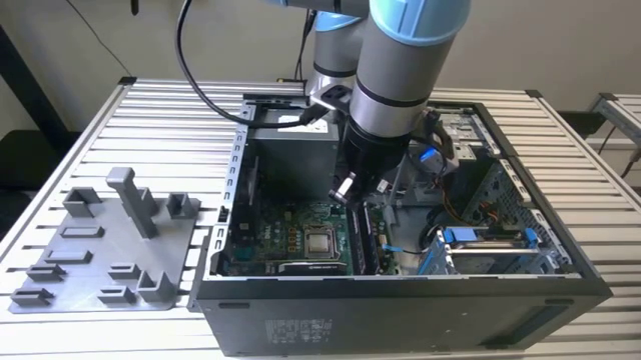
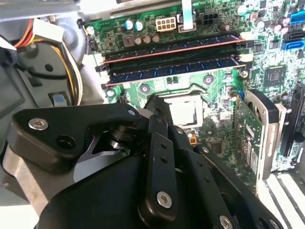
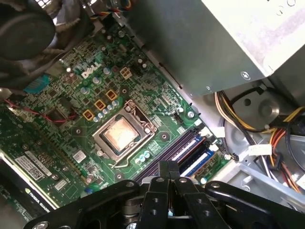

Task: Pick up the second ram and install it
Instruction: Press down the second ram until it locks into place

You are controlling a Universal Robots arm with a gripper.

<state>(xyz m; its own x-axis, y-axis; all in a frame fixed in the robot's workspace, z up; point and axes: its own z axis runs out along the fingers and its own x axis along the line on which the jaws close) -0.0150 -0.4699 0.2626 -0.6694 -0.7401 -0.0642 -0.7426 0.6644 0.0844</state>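
Observation:
My gripper [image 1: 344, 192] hangs inside the open computer case [image 1: 240, 247], just above the green motherboard [image 1: 290, 240]. In both wrist views its black fingers [image 3: 162, 168] are pressed together with nothing showing between them. Two long dark sticks stand side by side in the memory slots [image 2: 174, 57], close ahead of the gripper [image 2: 157, 110]. In the first wrist view pale labels show on them [image 3: 185, 152], right by the gripper [image 3: 169, 166]. Which of the two is the second ram I cannot tell.
The filled processor socket [image 3: 119, 133] lies beside the slots. A grey power supply box [image 3: 200, 43] and bundled cables [image 3: 248, 119] crowd one side, and a graphics card [image 2: 255, 133] the other. A grey holder tray [image 1: 90, 262] with upright blocks lies at the exterior view's left.

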